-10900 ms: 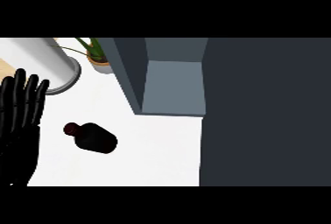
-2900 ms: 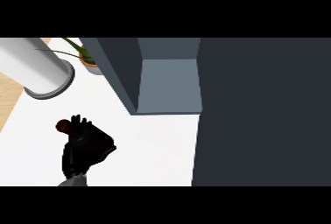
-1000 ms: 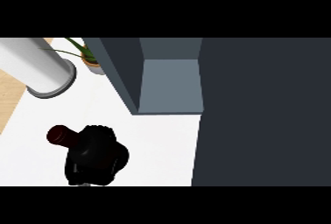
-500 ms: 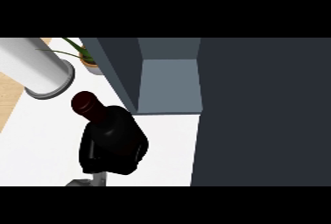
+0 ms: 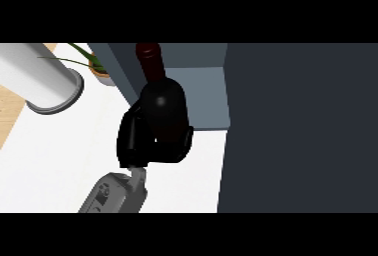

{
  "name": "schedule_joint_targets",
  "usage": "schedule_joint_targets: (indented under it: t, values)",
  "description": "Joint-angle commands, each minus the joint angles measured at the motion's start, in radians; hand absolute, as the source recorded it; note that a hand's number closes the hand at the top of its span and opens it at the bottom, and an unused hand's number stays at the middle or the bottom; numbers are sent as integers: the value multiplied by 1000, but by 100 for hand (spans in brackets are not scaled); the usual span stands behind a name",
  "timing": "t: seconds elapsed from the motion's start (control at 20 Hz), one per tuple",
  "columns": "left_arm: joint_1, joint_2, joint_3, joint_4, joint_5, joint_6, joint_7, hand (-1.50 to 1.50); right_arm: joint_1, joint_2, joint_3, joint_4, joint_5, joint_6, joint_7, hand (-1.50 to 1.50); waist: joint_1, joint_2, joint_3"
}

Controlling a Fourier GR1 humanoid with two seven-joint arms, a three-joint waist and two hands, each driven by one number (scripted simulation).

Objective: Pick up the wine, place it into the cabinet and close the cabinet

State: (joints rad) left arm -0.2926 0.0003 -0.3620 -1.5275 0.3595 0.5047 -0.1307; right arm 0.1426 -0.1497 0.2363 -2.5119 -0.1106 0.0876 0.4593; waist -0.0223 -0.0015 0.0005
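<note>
Gleaming dark wine bottle (image 5: 164, 107), red-capped neck

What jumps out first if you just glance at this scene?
A dark wine bottle fills the middle, raised off the white counter with a black hand curled round it. Its red-capped neck points up toward the open grey cabinet just behind it.

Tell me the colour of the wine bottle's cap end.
Dark red, on the wine bottle, seen in the head view.

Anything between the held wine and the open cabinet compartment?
Nothing visible. The robot hand holds the wine bottle right in front of the cabinet's open compartment; its dark door stands off to the right.
</note>
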Motion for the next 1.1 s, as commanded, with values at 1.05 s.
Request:
schedule_joint_targets:
  t: [1.05]
  values:
    - [-256,0,-104,551,316,101,-315,150,88,7,-73,-158,-181,60,33,-150,-10,5,-1]
